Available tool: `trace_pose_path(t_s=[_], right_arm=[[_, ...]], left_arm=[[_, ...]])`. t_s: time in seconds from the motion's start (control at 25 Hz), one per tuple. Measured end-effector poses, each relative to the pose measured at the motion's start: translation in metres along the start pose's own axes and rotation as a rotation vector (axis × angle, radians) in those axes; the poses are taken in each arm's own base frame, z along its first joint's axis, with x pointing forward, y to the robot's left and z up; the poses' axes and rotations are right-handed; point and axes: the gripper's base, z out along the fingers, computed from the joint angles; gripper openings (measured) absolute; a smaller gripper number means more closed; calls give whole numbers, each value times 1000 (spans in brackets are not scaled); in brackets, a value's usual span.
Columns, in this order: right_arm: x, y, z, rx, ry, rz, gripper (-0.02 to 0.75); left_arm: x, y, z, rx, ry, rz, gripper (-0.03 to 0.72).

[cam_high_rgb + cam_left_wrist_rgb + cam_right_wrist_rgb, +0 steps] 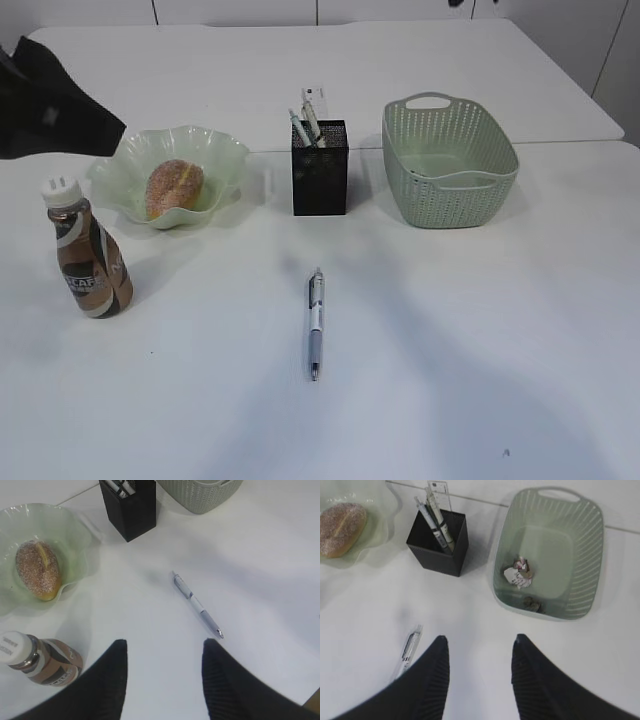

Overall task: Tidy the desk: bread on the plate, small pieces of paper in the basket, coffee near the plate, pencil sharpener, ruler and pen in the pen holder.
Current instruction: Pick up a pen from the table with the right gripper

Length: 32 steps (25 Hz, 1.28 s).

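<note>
A grey-white pen (315, 322) lies on the table in front of the black pen holder (320, 170); it also shows in the left wrist view (196, 603) and the right wrist view (409, 650). The holder (439, 544) holds a ruler (439, 491) and pens. The bread (174, 187) lies on the green wavy plate (222, 155). The coffee bottle (88, 255) stands upright left of the plate. Small paper pieces (519, 574) lie in the green basket (490, 160). My left gripper (164, 647) and right gripper (479, 642) are open and empty above the table. The sharpener is not seen.
A second white table adjoins at the back. The left gripper shows at the far left edge of the exterior view.
</note>
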Motion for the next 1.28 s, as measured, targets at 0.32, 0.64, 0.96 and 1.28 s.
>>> trace_pose_path(t_s=[0.32,0.64,0.96,1.28], right_arm=[[16,9,23,-67,104,30,338],[26,56,40,-114,165,-17,337],[35,86,72,-121,253,76,335],[53,113,126,-126,396,143,335]], left_arm=[[0,0,0,0,0,0,340],[0,1,-1,-16,-8,17,340],[-4,2,-7,-20,-56,24,340],[-7,4,-10,-44,-100,52,340]])
